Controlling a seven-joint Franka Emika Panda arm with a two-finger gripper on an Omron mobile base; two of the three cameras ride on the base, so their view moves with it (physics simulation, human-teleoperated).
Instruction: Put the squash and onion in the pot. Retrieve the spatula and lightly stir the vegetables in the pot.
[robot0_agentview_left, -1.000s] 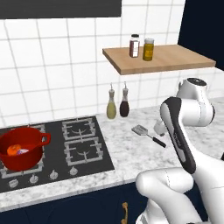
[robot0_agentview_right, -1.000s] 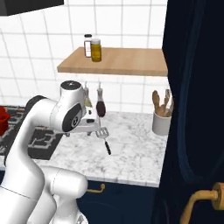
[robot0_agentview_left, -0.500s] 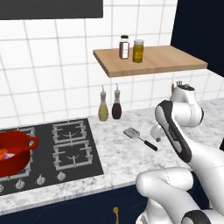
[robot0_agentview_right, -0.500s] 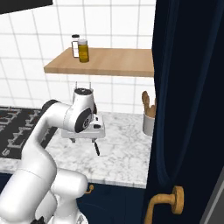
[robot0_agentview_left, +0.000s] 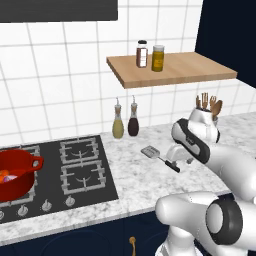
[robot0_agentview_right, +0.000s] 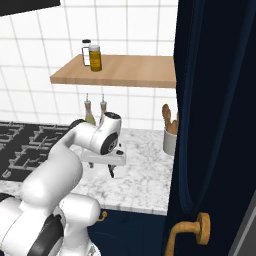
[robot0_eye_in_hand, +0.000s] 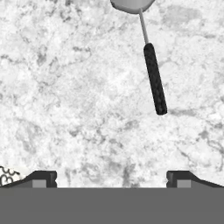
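The spatula (robot0_agentview_left: 159, 158) is lying flat on the marble tabletop (robot0_agentview_left: 135, 180), well apart from the red pot (robot0_agentview_left: 15, 172) on the hob, where something orange is showing inside. The tool (robot0_eye_in_hand: 111, 181) is hanging above the tabletop, tips spread wide and empty, near the dark handle. By my judgement the retrieval step is underway; next it needs centring over the handle, then lowering and closing
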